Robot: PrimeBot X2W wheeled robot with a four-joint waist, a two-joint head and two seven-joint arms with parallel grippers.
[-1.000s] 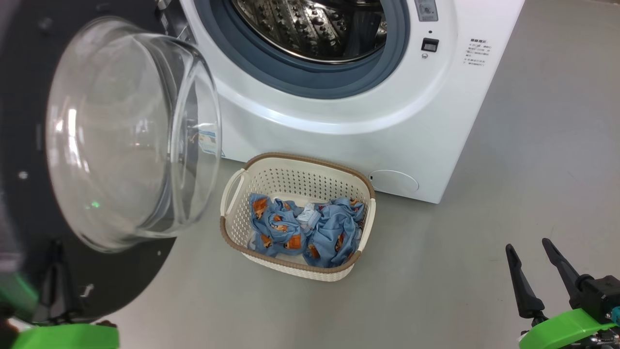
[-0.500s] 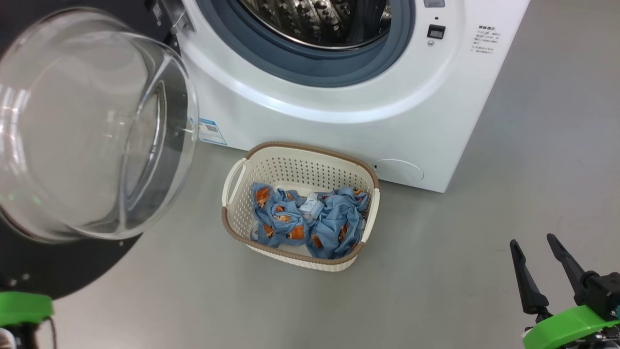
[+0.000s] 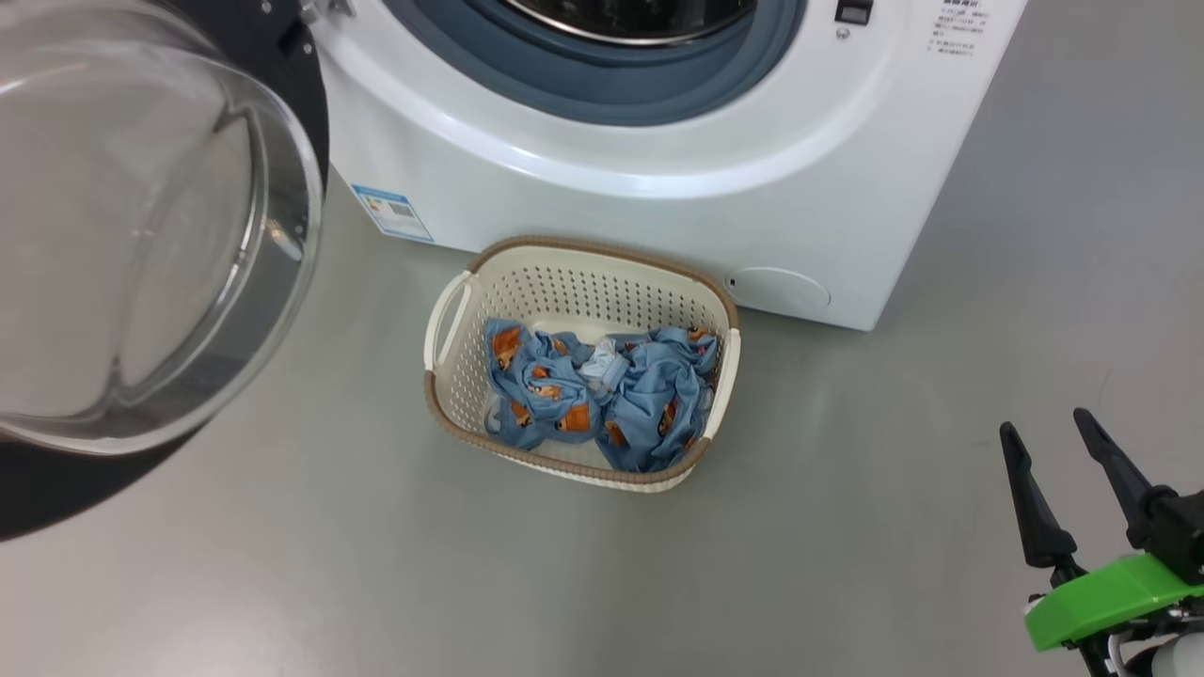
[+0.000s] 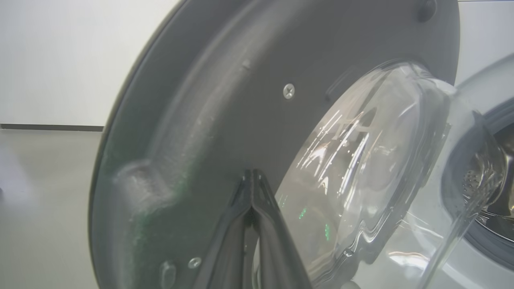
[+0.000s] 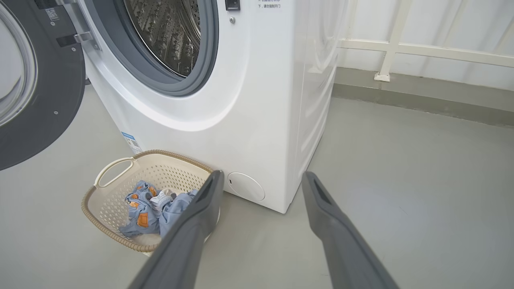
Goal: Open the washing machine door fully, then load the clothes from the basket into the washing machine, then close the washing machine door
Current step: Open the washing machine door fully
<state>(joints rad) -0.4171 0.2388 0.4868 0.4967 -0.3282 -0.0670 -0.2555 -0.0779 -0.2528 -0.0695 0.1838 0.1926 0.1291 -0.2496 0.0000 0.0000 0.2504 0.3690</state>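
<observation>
Left jaws closed, seemingly against the washing machine door [image 4: 209,120]; right jaws spread, clothes [image 5: 138,202] well apart.

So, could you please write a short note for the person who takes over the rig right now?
Left pincer: shut, empty, tips at the dark inner face of the washing machine door; contact unclear.
Right pincer: open, empty, low on the right, above the floor.
Things: door swung wide to the left; basket on the floor before the washing machine; clothes inside the basket.
Done: door opened wide.
To do: load the clothes into the drum, close the door.
</observation>
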